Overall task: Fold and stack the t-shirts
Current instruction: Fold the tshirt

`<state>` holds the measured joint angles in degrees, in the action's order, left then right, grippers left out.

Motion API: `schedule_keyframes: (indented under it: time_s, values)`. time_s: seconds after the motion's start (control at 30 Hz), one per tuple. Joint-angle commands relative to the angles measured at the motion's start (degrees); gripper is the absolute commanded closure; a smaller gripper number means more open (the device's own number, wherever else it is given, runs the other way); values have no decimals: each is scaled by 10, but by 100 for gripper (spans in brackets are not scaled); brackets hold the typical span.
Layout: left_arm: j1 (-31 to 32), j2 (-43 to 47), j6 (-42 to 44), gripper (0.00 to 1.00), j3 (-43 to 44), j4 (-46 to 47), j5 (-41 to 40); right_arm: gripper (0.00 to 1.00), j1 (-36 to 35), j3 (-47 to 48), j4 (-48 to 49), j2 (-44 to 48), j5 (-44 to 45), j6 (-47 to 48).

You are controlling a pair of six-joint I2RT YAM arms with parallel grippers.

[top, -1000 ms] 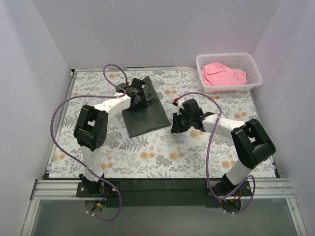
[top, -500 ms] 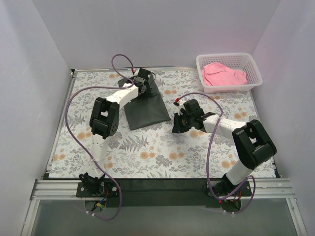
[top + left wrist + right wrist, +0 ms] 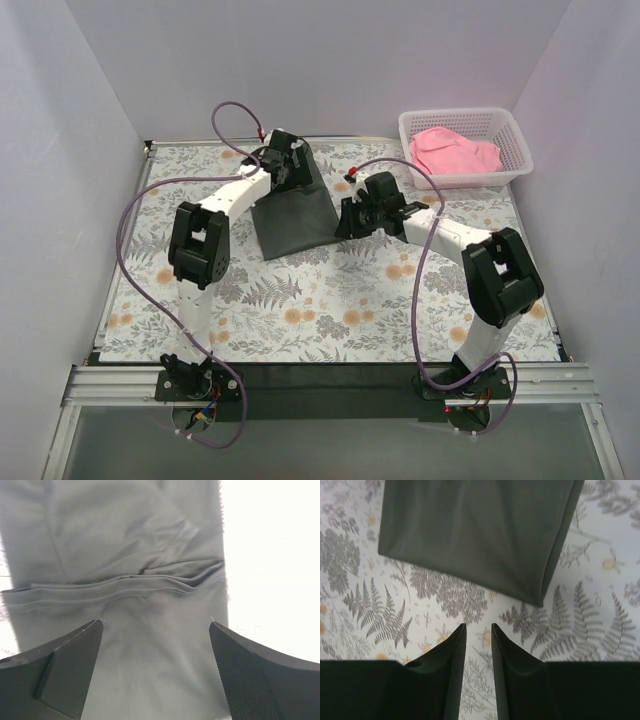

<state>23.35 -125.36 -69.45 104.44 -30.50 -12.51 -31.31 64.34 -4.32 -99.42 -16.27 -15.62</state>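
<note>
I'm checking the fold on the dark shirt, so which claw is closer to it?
Left. The left claw hangs directly over the far end of the dark t-shirt, jaws wide. The right claw sits just off its right edge, above the floral tablecloth.

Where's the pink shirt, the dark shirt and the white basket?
pink shirt (image 3: 452, 150): top view, on its crumpled middle.
dark shirt (image 3: 295, 220): top view, on its flat folded middle.
white basket (image 3: 470, 180): top view, on its near wall.
</note>
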Motion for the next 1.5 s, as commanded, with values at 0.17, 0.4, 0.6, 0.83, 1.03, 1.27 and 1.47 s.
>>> schedule_keyframes:
  time_s: [0.17,0.4,0.6,0.83,1.03,1.27,1.47]
  values:
    - [-5,177,-34,29,-142,-25,27,71,9,142,33,-130,-22,-27]
    - [-3,274,-46,34,-333,-10,76,74,8,131,38,-187,-44,-35]
    - [-2,257,-47,41,-381,11,104,75,8,49,66,-176,-33,-26]
    - [1,232,-53,55,-441,6,119,75,10,-65,66,-128,-26,-23]
    - [20,259,-65,70,-492,-41,158,75,10,-151,44,-58,-31,-26]
    - [62,366,-108,71,-571,-86,189,75,10,-279,12,70,-58,-41]
    - [61,447,-122,53,-549,-107,185,74,10,-291,2,162,-111,-44]
